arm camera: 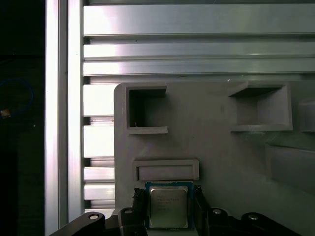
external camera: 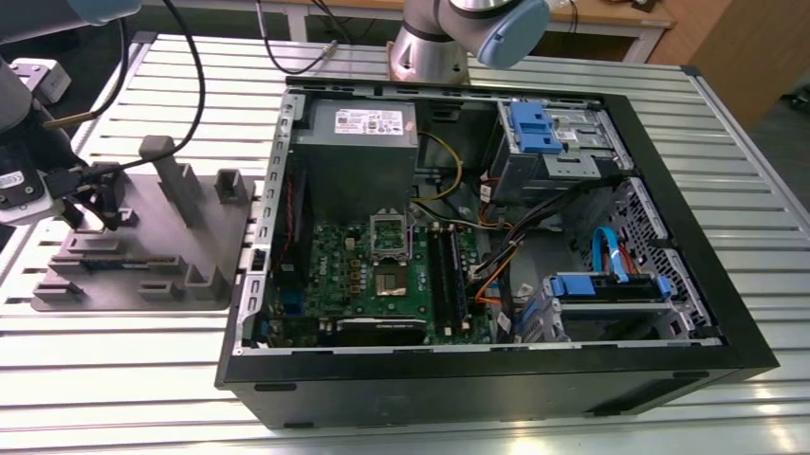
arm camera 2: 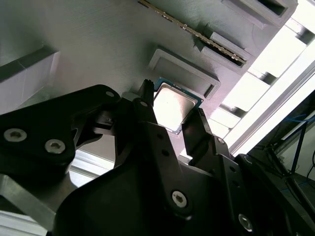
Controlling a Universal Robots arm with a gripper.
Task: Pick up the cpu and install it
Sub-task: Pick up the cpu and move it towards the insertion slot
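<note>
In the exterior view, a table of silver aluminium slats carries an open black computer case lying on its side, with its green motherboard and the metal-framed socket facing up. A grey plate with upright blocks lies on the slats to the exterior view's left of the case. The arm's base stands behind the case, and wooden furniture shows beyond the table. The gripper hangs over the plate's far side from the case.

In the second wrist view, the plate is a matt grey surface with bright slats past its edge. A thin board stands on edge in a slot. The cpu sits between the two black fingers of the gripper, just beside a raised rectangular frame, its silver lid turned towards the camera.

In the first wrist view, the slats run along the plate's edge. The cpu lies flat, lid up, near the plate's corner and close to a shallow frame. It is square, so no side is the longer one, and its edges run parallel to the plate's edges. The gripper's fingers are drawn in narrow, pressing two opposite sides of the chip. Whether it is clear of the plate I cannot tell. Two deeper pockets lie farther off.
</note>
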